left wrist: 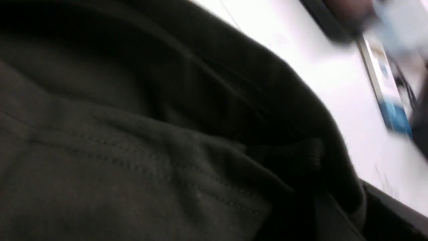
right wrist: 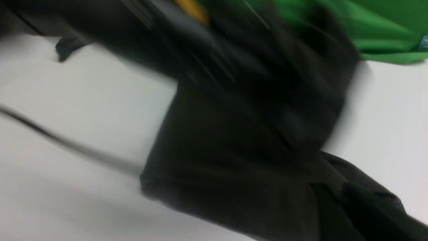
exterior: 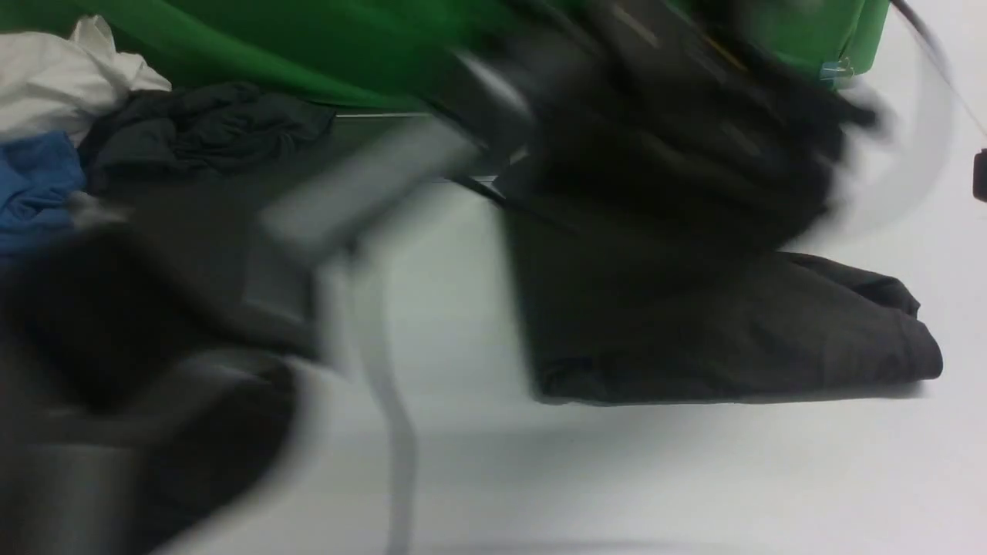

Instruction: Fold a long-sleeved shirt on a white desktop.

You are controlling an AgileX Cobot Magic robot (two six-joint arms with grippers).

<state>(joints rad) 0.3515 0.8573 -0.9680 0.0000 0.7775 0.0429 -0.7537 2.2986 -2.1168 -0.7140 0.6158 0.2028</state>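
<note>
The long-sleeved shirt [exterior: 717,331] lies folded into a dark olive block on the white desktop [exterior: 617,478], right of centre. My left arm [exterior: 694,131] is a dark blur above the shirt's far edge. In the right wrist view its gripper [right wrist: 351,214] rests over the shirt [right wrist: 234,174]; motion blur hides how its jaws stand. My left arm [exterior: 154,347] is a large blur at the near left. In the left wrist view the shirt [left wrist: 133,150] fills the picture, and my left gripper [left wrist: 354,214] has a fold of it between its fingers.
A pile of clothes lies at the back left: a white garment [exterior: 62,77], a dark teal-grey garment [exterior: 200,131] and a blue shirt [exterior: 35,185]. A green cloth backdrop [exterior: 308,46] hangs behind. A thin cable [exterior: 941,77] arcs at the far right.
</note>
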